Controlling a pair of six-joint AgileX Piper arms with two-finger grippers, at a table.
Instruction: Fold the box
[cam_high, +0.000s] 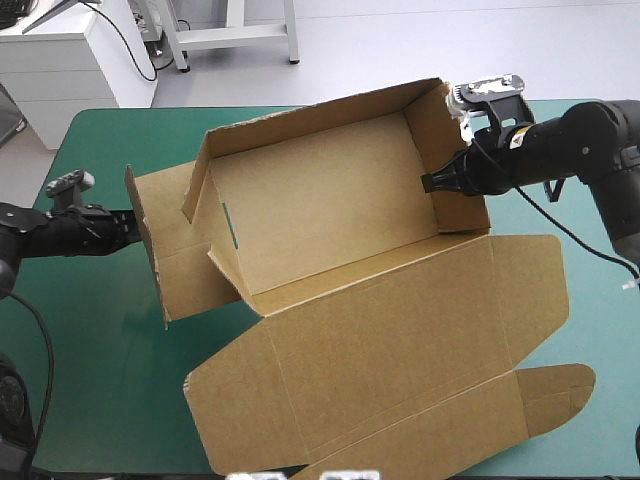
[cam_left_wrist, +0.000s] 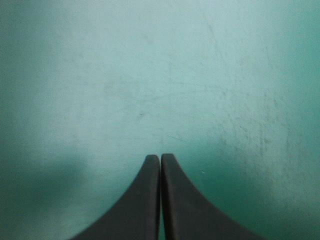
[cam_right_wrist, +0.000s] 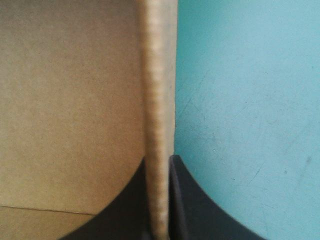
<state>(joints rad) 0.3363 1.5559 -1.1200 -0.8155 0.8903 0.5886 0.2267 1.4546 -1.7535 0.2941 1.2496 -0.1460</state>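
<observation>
The brown cardboard box (cam_high: 330, 210), a cut sheet with three walls raised into an open tray, fills the middle of the high view. Its broad lid panel (cam_high: 400, 340) extends toward the lower right, held up above the teal-green table cover (cam_high: 90, 340).

At upper right the right gripper (cam_high: 432, 182) clamps the tray's right-hand wall. The right wrist view confirms this: the wall's edge (cam_right_wrist: 157, 100) stands between the nearly closed black fingers (cam_right_wrist: 159, 160), board on one side and cover (cam_right_wrist: 240, 100) on the other.

At mid-left the left gripper (cam_high: 118, 228) reaches the box's loose end flap (cam_high: 175, 250), which hides its tip. Its wrist view shows the fingers (cam_left_wrist: 160, 157) pressed together, holding nothing, above bare cover (cam_left_wrist: 150, 75).
</observation>
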